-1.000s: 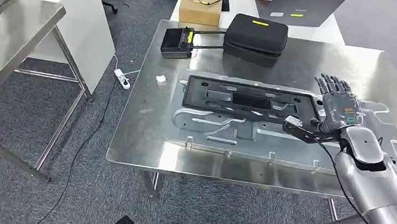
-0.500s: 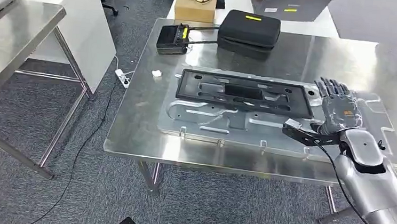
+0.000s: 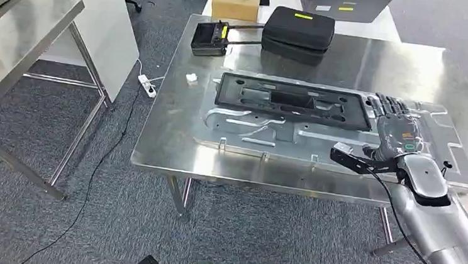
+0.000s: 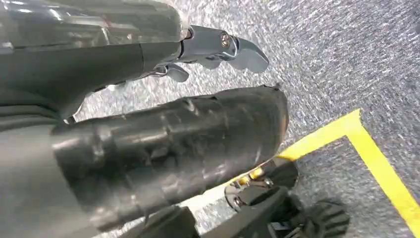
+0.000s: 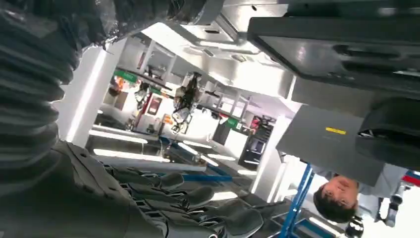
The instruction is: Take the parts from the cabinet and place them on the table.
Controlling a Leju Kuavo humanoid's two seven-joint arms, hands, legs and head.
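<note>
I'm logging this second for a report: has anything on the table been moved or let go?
No. The whole picture shifts, so the camera moved. The right hand stays over the silver panel, holding nothing. The black frame remains on it.

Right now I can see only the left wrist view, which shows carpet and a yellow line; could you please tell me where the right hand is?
Observer: The right hand is over the right end of a silver panel that lies on the steel table. Its fingers are stretched out and hold nothing.
Operator: Thank you. Is anything lying on that panel?
Observer: Yes, a black frame lies flat on its far half, just left of the hand.
Operator: And is anything else on the table?
Observer: A black case and a black controller sit side by side near the far edge.
</note>
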